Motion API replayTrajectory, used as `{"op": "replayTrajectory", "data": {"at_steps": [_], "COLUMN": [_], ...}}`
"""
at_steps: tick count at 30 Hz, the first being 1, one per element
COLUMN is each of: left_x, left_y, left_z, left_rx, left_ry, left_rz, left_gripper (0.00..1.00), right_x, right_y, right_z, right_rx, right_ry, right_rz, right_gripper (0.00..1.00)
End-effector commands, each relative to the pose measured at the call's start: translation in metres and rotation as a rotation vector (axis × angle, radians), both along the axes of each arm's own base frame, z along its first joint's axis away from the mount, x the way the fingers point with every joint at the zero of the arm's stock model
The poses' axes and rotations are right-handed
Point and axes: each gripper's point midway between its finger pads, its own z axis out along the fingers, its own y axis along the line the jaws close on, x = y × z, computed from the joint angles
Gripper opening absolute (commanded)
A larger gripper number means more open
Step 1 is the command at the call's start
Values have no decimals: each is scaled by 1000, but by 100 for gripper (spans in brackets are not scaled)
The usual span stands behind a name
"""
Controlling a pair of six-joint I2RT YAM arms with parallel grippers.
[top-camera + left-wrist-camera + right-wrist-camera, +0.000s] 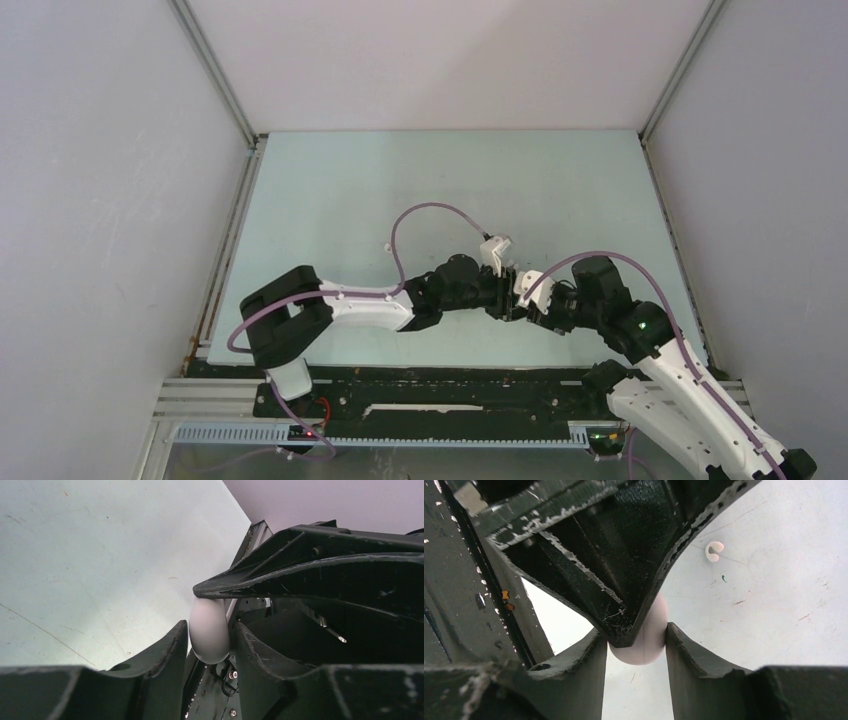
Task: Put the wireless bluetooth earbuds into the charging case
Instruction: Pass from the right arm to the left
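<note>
In the top external view, the two black-and-white arms meet over the middle of the pale green table (330,180). The left gripper (503,291) and the right gripper (528,298) are tip to tip, and what lies between them is hidden by their black bodies. Well apart to their left, a tiny white C-shaped piece (387,247) lies alone on the table. It is too small to tell whether it is an earbud.

In the left wrist view, the smooth white egg-shaped charging case (209,635) stands between the left gripper's black fingers (167,652). The near-side finger touches the case, while a thin dark sliver shows between the case and the other finger. These jaws are not yet pinching it. A black finger of the right gripper (220,591) presses onto the top of the case.

In the right wrist view, the same white case (646,647) sits held off the table between the right gripper's black fingers (686,652). Both of these fingers lie against its sides, so these jaws pinch it. A scuffed finger of the left gripper (624,615) overlaps the case's upper part. Beyond it, the C-shaped piece (714,551) rests on the bare table.
</note>
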Motion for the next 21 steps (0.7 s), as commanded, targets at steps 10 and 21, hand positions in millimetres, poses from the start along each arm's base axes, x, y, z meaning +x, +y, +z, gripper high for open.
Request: {"op": "replayTrajectory", "data": {"at_steps": [10,21], "left_x": [-3,-49], "left_y": [7,104], "left_z": [24,30], "left_rx": [-94,-285], "left_ry": [-96,-638], "left_rz": [-68,-119], "left_gripper": [15,11], "right_x": [3,-42], "right_y": [9,52], "right_z": [15,68], "right_rx": [83,332], "right_ry": [3,352], "right_rz": [-3,261], "right_gripper": [65,67]}}
